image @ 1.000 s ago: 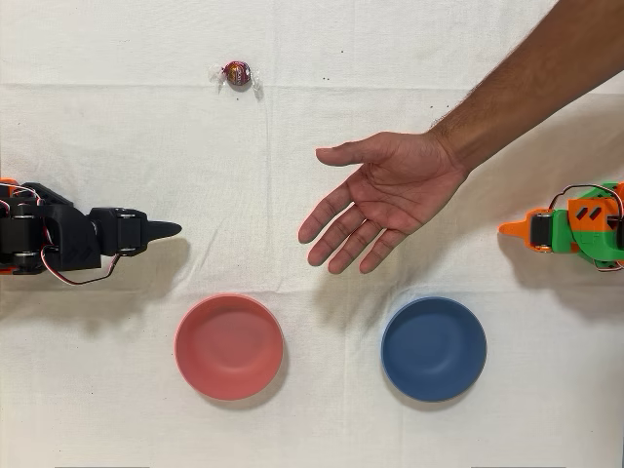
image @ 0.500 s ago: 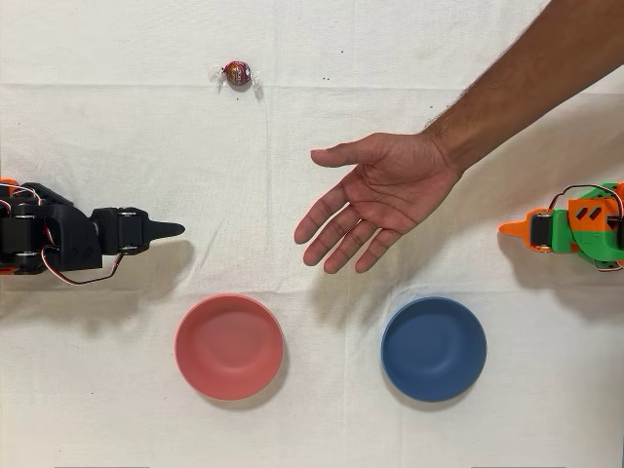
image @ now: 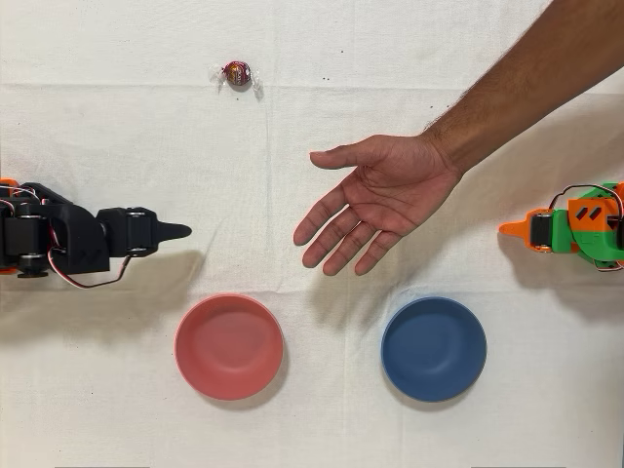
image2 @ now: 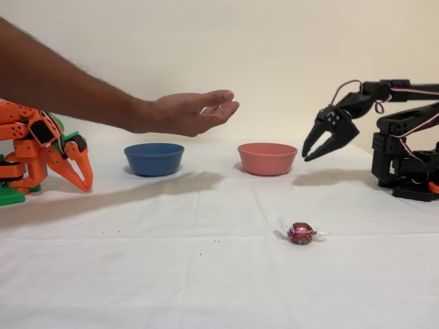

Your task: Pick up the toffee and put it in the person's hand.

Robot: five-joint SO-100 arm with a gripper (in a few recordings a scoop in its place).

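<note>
The black arm's claw (image2: 314, 149) hangs raised above the white-clothed worktop (image2: 171, 274), its two fingers shut with the tips together and nothing held. The toffee (image2: 301, 233) lies on the cloth well apart from the claw: in the fixed view it sits below and slightly left of the claw, nearer the camera; in the overhead view the toffee (image: 237, 72) lies well above and to the right of the claw (image: 180, 231). The person's hand (image: 375, 200) is held open, palm up, well to the right of the claw in the overhead view, raised off the cloth. A red bowl (image: 229, 346) lies below and just right of the claw, a blue bowl (image: 433, 348) farther right. The orange arm (image: 575, 226) stands idle.
</note>
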